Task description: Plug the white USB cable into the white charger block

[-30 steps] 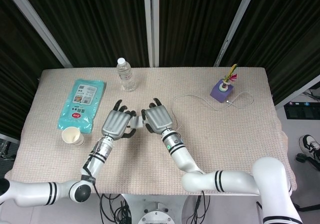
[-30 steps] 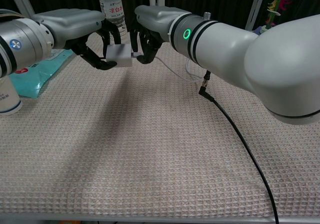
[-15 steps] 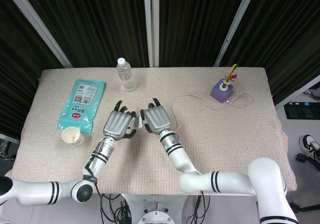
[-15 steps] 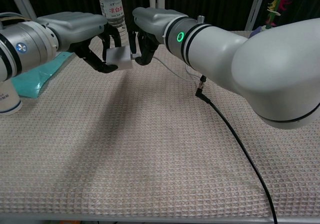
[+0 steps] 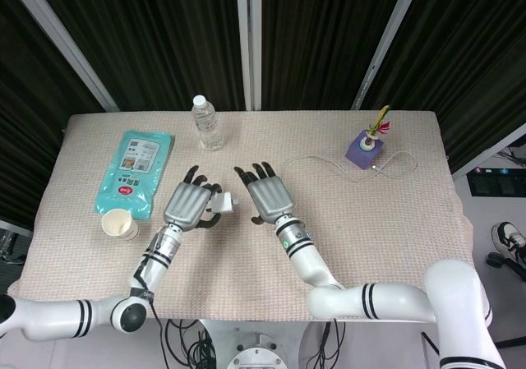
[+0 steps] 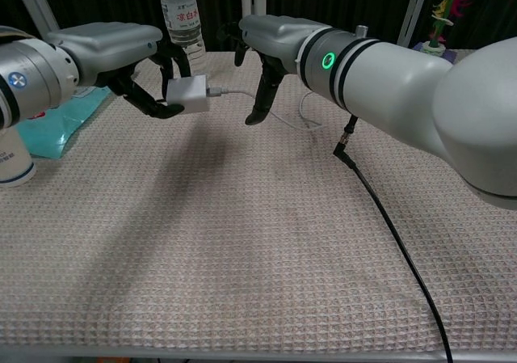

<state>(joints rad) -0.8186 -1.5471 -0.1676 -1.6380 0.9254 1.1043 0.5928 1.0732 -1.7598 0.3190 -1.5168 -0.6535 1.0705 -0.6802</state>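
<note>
My left hand (image 5: 189, 205) (image 6: 133, 60) holds the white charger block (image 6: 187, 94) (image 5: 222, 205) above the table. The white USB cable (image 6: 236, 93) has its plug seated in the block's right side and runs off to the right. My right hand (image 5: 268, 196) (image 6: 271, 52) hovers just right of the block with its fingers spread and nothing in them. The rest of the cable (image 5: 329, 160) trails across the cloth toward the back right.
A water bottle (image 5: 208, 123) stands behind the hands. A teal wipes packet (image 5: 136, 170) and a paper cup (image 5: 120, 223) lie at the left. A purple holder (image 5: 365, 148) stands at the back right. A black cable (image 6: 388, 234) hangs from my right arm in the chest view.
My right hand has let go of the cable plug, spread its fingers and drawn away to the right. The plug now sits in the block, which my left hand still holds.
</note>
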